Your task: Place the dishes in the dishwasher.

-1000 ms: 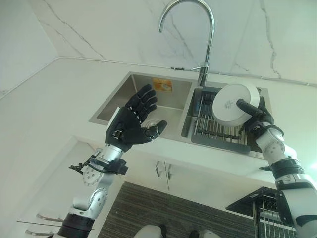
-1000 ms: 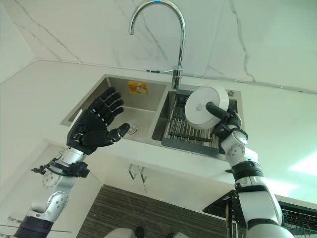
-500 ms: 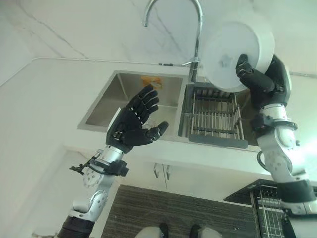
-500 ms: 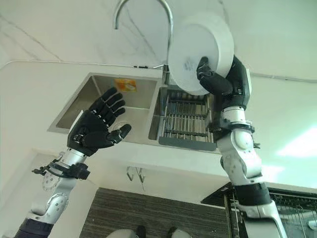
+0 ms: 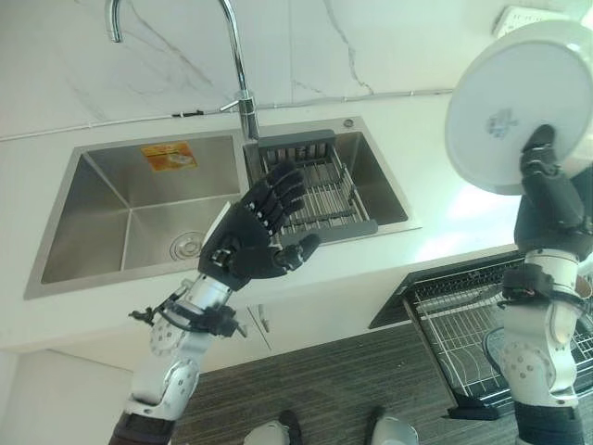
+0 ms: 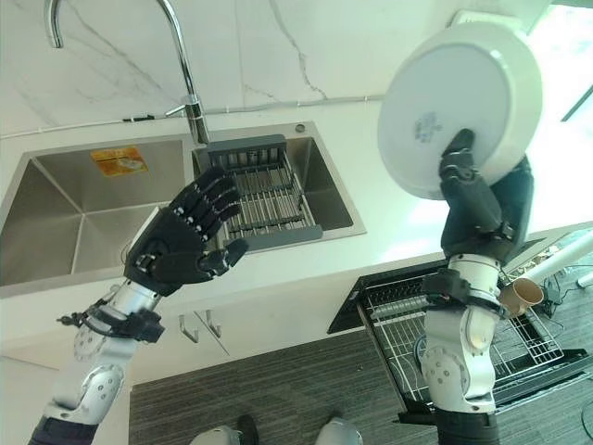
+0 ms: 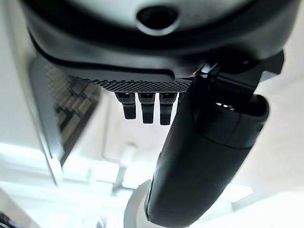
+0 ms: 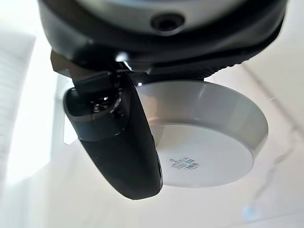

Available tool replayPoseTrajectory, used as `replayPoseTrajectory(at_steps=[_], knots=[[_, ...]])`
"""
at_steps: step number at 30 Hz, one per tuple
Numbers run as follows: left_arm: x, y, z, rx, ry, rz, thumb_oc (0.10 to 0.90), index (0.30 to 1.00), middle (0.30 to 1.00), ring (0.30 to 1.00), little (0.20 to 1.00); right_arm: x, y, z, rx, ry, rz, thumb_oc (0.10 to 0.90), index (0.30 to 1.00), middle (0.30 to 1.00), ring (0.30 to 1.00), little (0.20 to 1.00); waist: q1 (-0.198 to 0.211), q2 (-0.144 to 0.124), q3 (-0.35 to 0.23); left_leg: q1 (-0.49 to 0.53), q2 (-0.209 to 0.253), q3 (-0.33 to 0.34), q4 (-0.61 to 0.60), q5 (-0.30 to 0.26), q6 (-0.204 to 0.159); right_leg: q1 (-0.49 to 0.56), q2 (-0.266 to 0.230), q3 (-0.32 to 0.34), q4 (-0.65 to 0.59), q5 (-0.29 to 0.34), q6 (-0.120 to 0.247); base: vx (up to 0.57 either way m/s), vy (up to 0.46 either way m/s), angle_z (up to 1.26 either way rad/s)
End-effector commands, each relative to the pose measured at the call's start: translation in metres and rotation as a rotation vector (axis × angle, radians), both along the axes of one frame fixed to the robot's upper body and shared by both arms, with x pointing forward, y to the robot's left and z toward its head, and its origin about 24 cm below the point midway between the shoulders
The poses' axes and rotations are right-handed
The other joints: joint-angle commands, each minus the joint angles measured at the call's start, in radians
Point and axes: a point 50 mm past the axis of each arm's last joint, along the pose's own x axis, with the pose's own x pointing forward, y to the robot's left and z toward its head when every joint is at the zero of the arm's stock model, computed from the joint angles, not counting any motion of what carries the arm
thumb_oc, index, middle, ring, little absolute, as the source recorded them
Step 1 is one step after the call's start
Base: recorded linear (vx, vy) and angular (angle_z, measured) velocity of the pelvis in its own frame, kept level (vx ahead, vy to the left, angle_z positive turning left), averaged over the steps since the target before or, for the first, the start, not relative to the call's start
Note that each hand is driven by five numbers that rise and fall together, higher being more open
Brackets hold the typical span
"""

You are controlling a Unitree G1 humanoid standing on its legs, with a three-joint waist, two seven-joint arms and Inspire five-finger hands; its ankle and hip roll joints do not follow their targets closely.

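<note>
In the left eye view, a glossy white round bowl (image 5: 519, 111) is pinched by the right hand (image 5: 548, 190) above the bench's right edge, over the wire rack (image 5: 463, 324); a thin rim grip could let it slip. In the left wrist view, the left hand (image 7: 190, 156) is seen spread, empty.

arms: silver-grey, jointed | robot hand (image 6: 181, 248): black, segmented fingers | wrists: black bands

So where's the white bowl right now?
The white bowl is up in the air on the robot's right side, held by the right hand above the open dishwasher rack, right of the sink.
</note>
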Motion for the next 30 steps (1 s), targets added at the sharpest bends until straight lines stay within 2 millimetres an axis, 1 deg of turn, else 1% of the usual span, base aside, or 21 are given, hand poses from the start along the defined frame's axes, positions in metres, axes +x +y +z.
replayPoseTrajectory(at_steps=[1, 2, 4, 5, 6, 9, 11, 12, 13, 14, 16, 17, 18, 19, 20, 21, 23, 24, 27, 28, 30], knots=[[-0.018, -0.019, 0.042, 0.048, -0.228, -0.174, 0.800, 0.900, 0.900, 0.900, 0.900, -0.024, 0.006, 0.052, -0.089, -0.390, 0.025, 0.400, 0.300, 0.300, 0.300, 0.300, -0.001, 0.016, -0.073, 0.032, -0.009, -0.077, 0.005, -0.152, -0.023, 0.001, 0.038, 0.013, -0.039, 0.041, 0.042, -0.11, -0.345, -0.51], [-0.018, -0.022, 0.040, 0.077, -0.215, -0.221, 0.800, 0.900, 0.900, 0.900, 0.900, -0.026, 0.010, 0.051, -0.112, -0.385, 0.022, 0.400, 0.300, 0.300, 0.300, 0.300, -0.001, 0.014, -0.081, 0.022, 0.006, -0.077, 0.005, -0.141, -0.036, -0.002, 0.037, 0.012, -0.039, 0.015, 0.044, -0.10, -0.428, -0.47], [-0.022, -0.025, 0.036, 0.103, -0.195, -0.287, 0.800, 0.900, 0.900, 0.900, 0.900, -0.027, 0.009, 0.049, -0.130, -0.358, 0.024, 0.400, 0.300, 0.300, 0.300, 0.300, 0.000, 0.016, -0.091, 0.031, 0.044, -0.066, 0.005, -0.132, -0.063, 0.006, 0.047, -0.004, -0.039, -0.061, 0.048, -0.07, -0.485, -0.51], [-0.025, -0.027, 0.034, 0.123, -0.189, -0.318, 0.800, 0.900, 0.900, 0.900, 0.900, -0.027, 0.009, 0.048, -0.139, -0.340, 0.031, 0.400, 0.300, 0.300, 0.300, 0.300, -0.002, 0.018, -0.094, 0.031, 0.068, -0.058, 0.005, -0.115, -0.078, 0.004, 0.058, -0.013, -0.039, -0.091, 0.045, -0.06, -0.560, -0.45], [-0.029, -0.029, 0.033, 0.136, -0.185, -0.347, 0.800, 0.900, 0.900, 0.900, 0.900, -0.026, 0.007, 0.047, -0.145, -0.320, 0.050, 0.400, 0.300, 0.300, 0.300, 0.300, -0.010, 0.020, -0.096, 0.038, 0.102, -0.046, 0.005, -0.104, -0.103, 0.001, 0.079, -0.012, -0.039, -0.124, 0.039, -0.07, -0.552, -0.42], [-0.034, -0.035, 0.030, 0.139, -0.170, -0.401, 0.800, 0.900, 0.900, 0.900, 0.900, -0.022, 0.007, 0.047, -0.165, -0.296, 0.068, 0.400, 0.300, 0.300, 0.300, 0.300, -0.025, 0.023, -0.100, 0.040, 0.159, -0.026, 0.005, -0.068, -0.144, -0.019, 0.116, -0.003, -0.039, -0.146, 0.013, -0.02, -0.433, -0.38], [-0.036, -0.037, 0.028, 0.120, -0.150, -0.426, 0.800, 0.900, 0.900, 0.900, 0.900, -0.020, 0.007, 0.048, -0.174, -0.287, 0.078, 0.400, 0.300, 0.300, 0.300, 0.300, -0.032, 0.028, -0.096, 0.038, 0.188, -0.022, 0.005, -0.045, -0.166, -0.020, 0.143, 0.003, -0.039, -0.155, -0.006, -0.01, -0.378, -0.34], [-0.036, -0.039, 0.026, 0.104, -0.135, -0.435, 0.800, 0.900, 0.900, 0.900, 0.900, -0.018, 0.008, 0.049, -0.176, -0.283, 0.100, 0.400, 0.300, 0.300, 0.300, 0.300, -0.033, 0.031, -0.093, 0.031, 0.198, -0.033, 0.005, -0.028, -0.177, -0.023, 0.161, 0.012, -0.039, -0.159, -0.018, -0.01, -0.245, -0.32], [-0.036, -0.039, 0.026, 0.104, -0.135, -0.435, 0.800, 0.900, 0.900, 0.900, 0.900, -0.018, 0.008, 0.049, -0.176, -0.283, 0.100, 0.400, 0.300, 0.300, 0.300, 0.300, -0.033, 0.031, -0.093, 0.031, 0.198, -0.033, 0.005, -0.028, -0.177, -0.023, 0.161, 0.012, -0.039, -0.159, -0.018, -0.02, -0.392, -0.28], [-0.036, -0.042, 0.017, 0.091, -0.092, -0.439, 0.800, 0.900, 0.900, 0.900, 0.900, -0.013, 0.010, 0.052, -0.207, -0.275, 0.113, 0.400, 0.300, 0.300, 0.300, 0.300, -0.030, 0.035, -0.086, 0.021, 0.199, -0.060, 0.005, 0.002, -0.185, -0.034, 0.188, 0.034, -0.039, -0.161, -0.040, 0.01, -0.308, -0.32], [-0.037, -0.043, 0.009, 0.090, -0.062, -0.441, 0.800, 0.900, 0.900, 0.900, 0.900, -0.013, 0.012, 0.053, -0.232, -0.273, 0.110, 0.400, 0.300, 0.300, 0.300, 0.300, -0.022, 0.039, -0.082, 0.024, 0.171, -0.092, 0.005, 0.005, -0.183, -0.030, 0.197, 0.051, -0.039, -0.166, -0.045, 0.03, -0.215, -0.25], [-0.037, -0.043, 0.009, 0.090, -0.062, -0.441, 0.800, 0.900, 0.900, 0.900, 0.900, -0.013, 0.012, 0.053, -0.232, -0.273, 0.110, 0.400, 0.300, 0.300, 0.300, 0.300, -0.022, 0.039, -0.082, 0.024, 0.171, -0.092, 0.005, 0.005, -0.183, -0.030, 0.197, 0.051, -0.039, -0.166, -0.045, 0.05, -0.116, -0.44], [-0.040, -0.044, -0.002, 0.088, 0.004, -0.458, 0.800, 0.900, 0.900, 0.900, 0.900, -0.014, 0.018, 0.054, -0.284, -0.296, 0.122, 0.400, 0.300, 0.300, 0.300, 0.300, 0.000, 0.044, -0.074, 0.028, 0.073, -0.119, 0.005, -0.021, -0.148, -0.029, 0.200, 0.076, -0.039, -0.169, -0.047, 0.04, -0.080, -0.55], [-0.040, -0.043, -0.010, 0.108, 0.032, -0.467, 0.800, 0.900, 0.900, 0.900, 0.900, -0.012, 0.021, 0.053, -0.296, -0.296, 0.131, 0.400, 0.300, 0.300, 0.300, 0.300, 0.007, 0.052, -0.075, 0.027, 0.033, -0.106, 0.005, -0.036, -0.129, -0.032, 0.202, 0.073, -0.039, -0.167, -0.045, 0.07, -0.064, -0.50], [-0.039, -0.046, -0.025, 0.123, 0.122, -0.494, 0.800, 0.900, 0.900, 0.900, 0.900, -0.010, 0.024, 0.049, -0.311, -0.288, 0.127, 0.400, 0.300, 0.300, 0.300, 0.300, 0.006, 0.070, -0.081, 0.035, -0.013, -0.063, 0.005, -0.064, -0.105, -0.029, 0.208, 0.044, -0.039, -0.164, -0.038, 0.07, 0.052, -0.05], [-0.038, -0.048, -0.041, 0.166, 0.200, -0.507, 0.800, 0.900, 0.900, 0.900, 0.900, -0.010, 0.024, 0.046, -0.347, -0.271, 0.095, 0.400, 0.300, 0.300, 0.300, 0.300, 0.001, 0.077, -0.085, 0.030, -0.023, -0.057, 0.005, -0.075, -0.097, -0.024, 0.214, 0.021, -0.039, -0.162, -0.032, 0.07, 0.067, 0.41], [-0.039, -0.048, -0.049, 0.166, 0.242, -0.510, 0.800, 0.900, 0.900, 0.900, 0.900, -0.009, 0.024, 0.044, -0.363, -0.258, 0.084, 0.400, 0.300, 0.300, 0.300, 0.300, 0.000, 0.076, -0.089, 0.031, -0.025, -0.067, 0.005, -0.083, -0.092, -0.023, 0.219, 0.022, -0.039, -0.164, -0.034, 0.09, 0.091, 0.71], [-0.041, -0.046, -0.061, 0.167, 0.312, -0.502, 0.800, 0.900, 0.900, 0.900, 0.900, -0.008, 0.022, 0.040, -0.378, -0.238, 0.069, 0.400, 0.300, 0.300, 0.300, 0.300, -0.001, 0.074, -0.091, 0.035, -0.035, -0.090, 0.005, -0.094, -0.084, -0.017, 0.224, 0.028, -0.039, -0.166, -0.034, 0.12, 0.147, 0.16], [-0.049, -0.039, -0.091, 0.153, 0.467, -0.452, 0.800, 0.900, 0.900, 0.900, 0.900, -0.008, 0.008, 0.031, -0.357, -0.173, 0.066, 0.400, 0.300, 0.300, 0.300, 0.300, -0.011, 0.063, -0.108, 0.033, -0.051, -0.107, 0.005, -0.112, -0.072, -0.019, 0.228, 0.034, -0.039, -0.163, -0.030, 0.13, 0.186, 0.00], [-0.054, -0.032, -0.110, 0.155, 0.551, -0.425, 0.800, 0.900, 0.900, 0.900, 0.900, -0.007, 0.000, 0.025, -0.330, -0.125, 0.052, 0.400, 0.300, 0.300, 0.300, 0.300, -0.012, 0.056, -0.111, 0.034, -0.056, -0.113, 0.005, -0.120, -0.068, -0.016, 0.223, 0.030, -0.039, -0.162, -0.027, 0.12, 0.188, 0.00], [-0.060, -0.024, -0.128, 0.177, 0.621, -0.379, 0.800, 0.900, 0.900, 0.900, 0.900, -0.006, -0.008, 0.019, -0.302, -0.085, 0.023, 0.400, 0.300, 0.300, 0.300, 0.300, -0.011, 0.053, -0.110, 0.036, -0.059, -0.111, 0.005, -0.125, -0.063, -0.013, 0.220, 0.023, -0.039, -0.158, -0.025, 0.10, 0.180, 0.02]])
